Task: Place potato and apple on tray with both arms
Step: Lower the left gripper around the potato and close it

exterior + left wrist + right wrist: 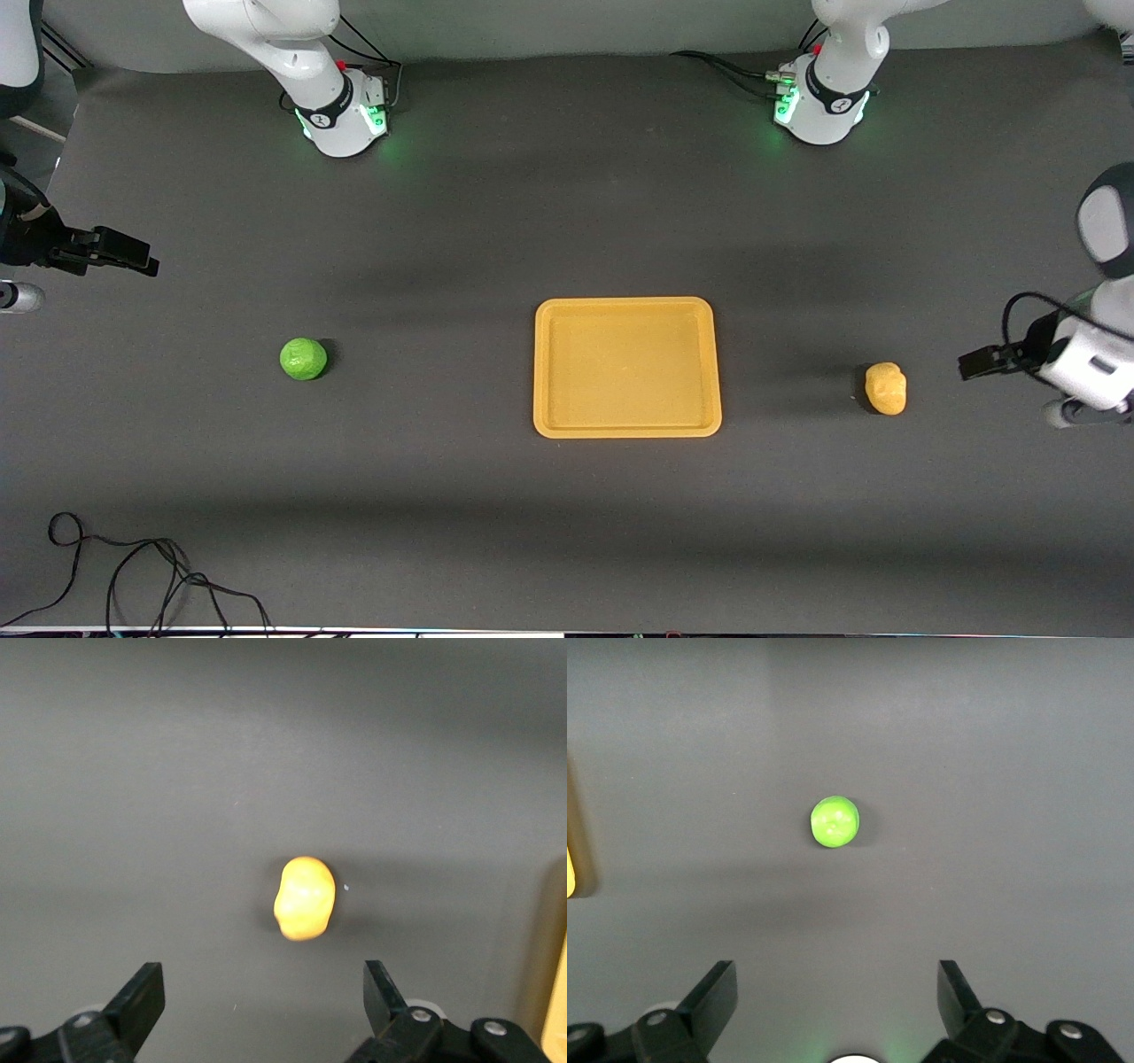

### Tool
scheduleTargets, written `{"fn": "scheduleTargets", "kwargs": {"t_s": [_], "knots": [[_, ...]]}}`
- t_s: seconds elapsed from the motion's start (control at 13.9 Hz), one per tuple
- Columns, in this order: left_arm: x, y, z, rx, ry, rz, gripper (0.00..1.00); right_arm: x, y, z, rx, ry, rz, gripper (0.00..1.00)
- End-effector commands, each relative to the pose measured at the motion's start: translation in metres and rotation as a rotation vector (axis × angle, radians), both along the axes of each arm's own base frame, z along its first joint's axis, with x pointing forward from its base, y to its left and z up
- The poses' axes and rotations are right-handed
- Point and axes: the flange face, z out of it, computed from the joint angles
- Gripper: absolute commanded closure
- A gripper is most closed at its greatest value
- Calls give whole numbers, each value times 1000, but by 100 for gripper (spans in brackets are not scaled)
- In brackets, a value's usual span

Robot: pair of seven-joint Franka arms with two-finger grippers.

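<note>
- Progress: 0 of 2 items are on the tray [627, 307]. Judged from the layout, the task is at the approach stage; both grasps, both transfers and both releases remain.
- Tray: it lies near the middle of the table, with nothing on it. It is a flat yellow-orange rectangle with rounded corners and a low raised rim; the surface looks like smooth, matte plastic.
- Potato [885, 387]: it rests on the table toward the left arm's end, well apart from the tray. It is a lumpy yellow-orange oval with a knobbly outline, which may make it sit unevenly between flat fingers.
- Apple [303, 358]: it rests on the table toward the right arm's end, well apart from the tray. It is a small, round, bright green ball with a slightly bumpy skin; as a judgement, it could roll if nudged.
- Left gripper [973, 365]: it is up over the table just beside the potato, fingers spread wide and holding nothing. The left wrist view shows the potato centred ahead of the gap.
- Right gripper [142, 259]: it is up over the right arm's end of the table, near the apple, fingers spread wide and holding nothing.
- Table: a dark grey, matte, cloth-like surface.
</note>
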Motion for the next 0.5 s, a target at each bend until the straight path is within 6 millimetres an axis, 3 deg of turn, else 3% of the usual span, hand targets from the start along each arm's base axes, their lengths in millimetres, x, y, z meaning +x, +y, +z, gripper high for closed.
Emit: {"fn": "scheduleTargets", "kwargs": {"t_s": [0.0,0.07,0.22,0.43], "knots": [[15,-10,-55,-10,53,-96,0,2,-1,2,-8,-16,-13,0],[19,-13,-81,-23,66,-114,0,2,0,3,-8,-20,-13,0],[27,-13,-112,-31,20,-124,0,4,0,3,-9,-39,-20,0],[19,-15,-156,-44,64,-128,0,5,0,1,-8,-40,-9,0]]}}
